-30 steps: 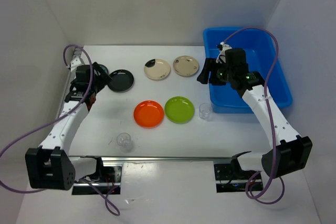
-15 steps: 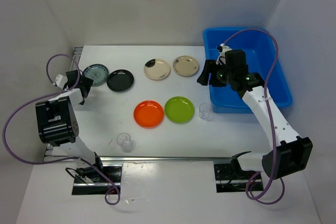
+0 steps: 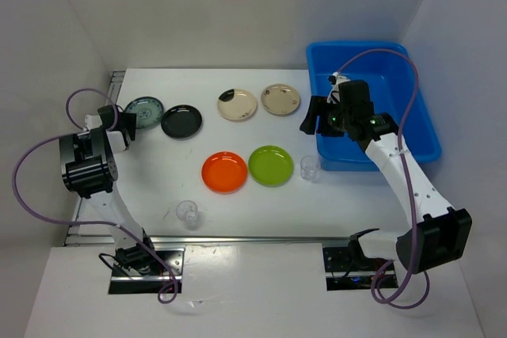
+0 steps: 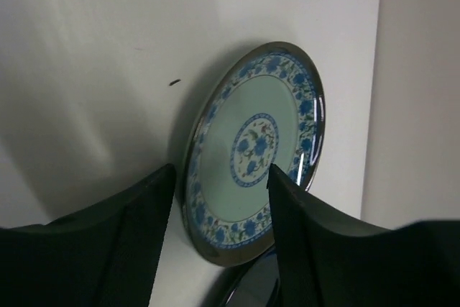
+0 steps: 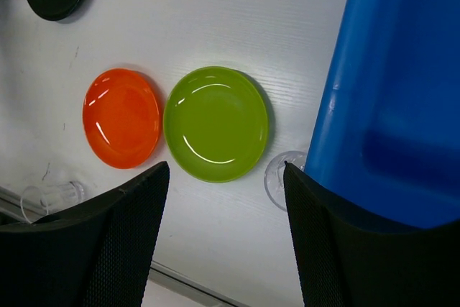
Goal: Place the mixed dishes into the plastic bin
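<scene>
A pale green plate with a blue flower border (image 4: 259, 141) lies at the table's far left (image 3: 144, 112). My left gripper (image 4: 221, 170) is open at its near rim, jaws either side and apart from it (image 3: 121, 127). A black plate (image 3: 181, 122) sits just right of it. Two beige plates (image 3: 238, 104) (image 3: 280, 99) lie at the back. The orange plate (image 5: 121, 117) and lime green plate (image 5: 215, 124) lie mid-table, with one clear cup (image 5: 282, 177) against the blue plastic bin (image 5: 402, 77) and another (image 3: 188, 213) near the front. My right gripper (image 5: 226, 165) hangs open and empty behind and right of the green plate, beside the bin's left wall (image 3: 315, 120).
White walls enclose the table on the left, back and right. The bin (image 3: 372, 104) fills the far right. The left arm's purple cable (image 3: 36, 156) loops out past the table's left edge. A metal rail (image 3: 253, 238) runs along the near edge.
The left arm has folded back to the table's left edge, uncovering the flowered plate, and its jaws have narrowed. The right gripper has shifted slightly toward the front.
</scene>
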